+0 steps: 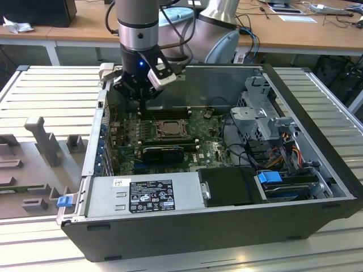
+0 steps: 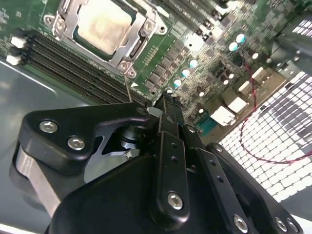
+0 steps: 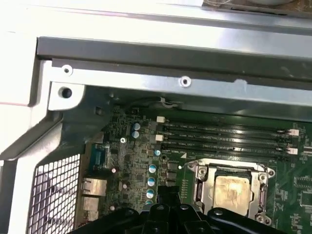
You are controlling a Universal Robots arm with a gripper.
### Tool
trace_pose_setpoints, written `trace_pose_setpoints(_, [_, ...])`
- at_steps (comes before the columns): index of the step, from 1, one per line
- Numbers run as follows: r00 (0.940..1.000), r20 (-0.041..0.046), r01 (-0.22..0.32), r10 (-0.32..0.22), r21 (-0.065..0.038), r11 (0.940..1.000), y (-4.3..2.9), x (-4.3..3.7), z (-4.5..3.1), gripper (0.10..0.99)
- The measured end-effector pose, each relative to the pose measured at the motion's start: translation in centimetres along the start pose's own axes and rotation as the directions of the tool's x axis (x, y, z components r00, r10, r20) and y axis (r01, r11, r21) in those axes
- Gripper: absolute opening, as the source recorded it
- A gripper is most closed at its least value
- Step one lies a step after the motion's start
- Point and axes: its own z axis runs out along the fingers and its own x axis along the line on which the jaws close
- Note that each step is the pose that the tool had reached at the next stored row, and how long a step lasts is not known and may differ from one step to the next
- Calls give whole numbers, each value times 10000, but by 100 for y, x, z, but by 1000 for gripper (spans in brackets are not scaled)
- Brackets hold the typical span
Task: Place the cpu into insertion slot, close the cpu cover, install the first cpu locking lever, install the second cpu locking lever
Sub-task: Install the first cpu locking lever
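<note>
1. The small flat square cpu with its pale silvery-beige face lies seated in the insertion slot, a square socket with a thin silvery metal rim, on the green circuit board inside the open dark computer case. Both wrist views show it lying flat.

2. The cpu cover, a square silvery metal frame plate with a cut-out middle, appears to lie down around the chip, its face showing through the opening. Whether the locking levers are latched cannot be told.

3. The black gripper hangs above the board at the far edge of the case, near the socket and beside the long black memory slots. It is closed, and nothing is seen held in it.

4. Handling judgement, chip: light, rigid and thin, with a smooth slippery face. The contacts beneath it are probably fragile. Any hold should be at two opposite edges, kept level, never pressing on the face.

5. Handling judgement, cover: stiff sheet metal, hinged, light but springy. Best pushed at its free edge rather than pinched.

6. Handling judgement, levers: thin stiff wire, likely sprung, and apt to slip off a smooth finger. Contact should be near the hooked end.
</note>
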Motion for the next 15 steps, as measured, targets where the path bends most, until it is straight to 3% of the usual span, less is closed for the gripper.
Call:
trace_pose_setpoints(4, [10000,3,0,0,-23,10000,137,-1,44,106])
trace_pose_setpoints(8, [10000,2,2,-2,-24,10000,192,-42,51,106])
trace_pose_setpoints(11, [10000,1,0,0,-25,10000,188,-170,52,106])
trace_pose_setpoints(15, [10000,-20,0,0,-26,10000,171,-432,68,106])
